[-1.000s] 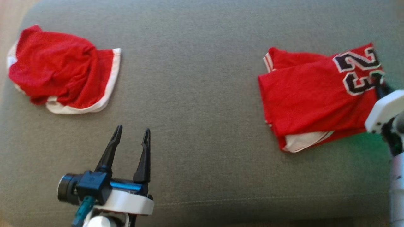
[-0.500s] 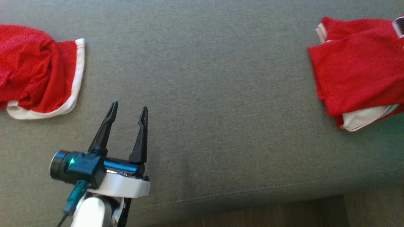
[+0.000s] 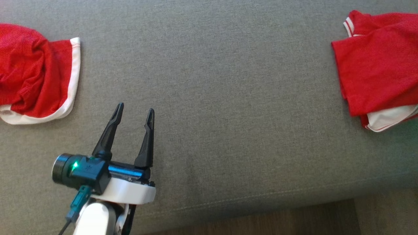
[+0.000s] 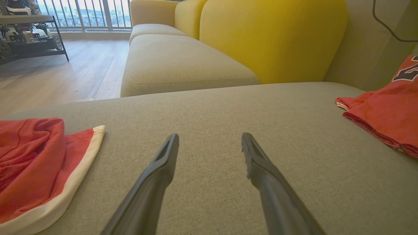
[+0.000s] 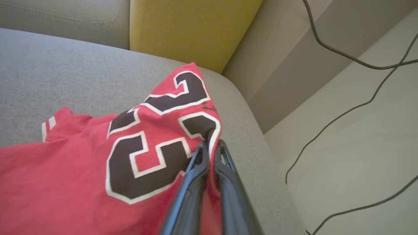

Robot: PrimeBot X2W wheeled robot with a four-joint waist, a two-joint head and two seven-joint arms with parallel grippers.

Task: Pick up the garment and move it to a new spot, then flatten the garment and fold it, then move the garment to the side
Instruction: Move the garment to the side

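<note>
1. Head view, nearest me: my left gripper (image 3: pixel 135 107) hovers low over the grey cushion (image 3: pixel 209 81), fingers spread wide and empty, pointing away from me.
2. Just off to its left lies a crumpled red garment (image 3: pixel 29 75) with white trim; nothing touches it.
3. The folded jersey (image 3: pixel 375 75), which I take as the task's piece, lies at the cushion's right end, well apart from the left gripper.
4. So the right arm is the nearer one. In the right wrist view my right gripper (image 5: pixel 213 143) is clamped on the jersey's edge beside the black number, with cloth pinched between the fingers.
5. From that pinch the jersey's bulk spreads back toward the cushion's middle. I judge an outward pull would trail the folded stack behind it.
6. Farthest off stands the yellow backrest (image 5: pixel 183 29).
</note>
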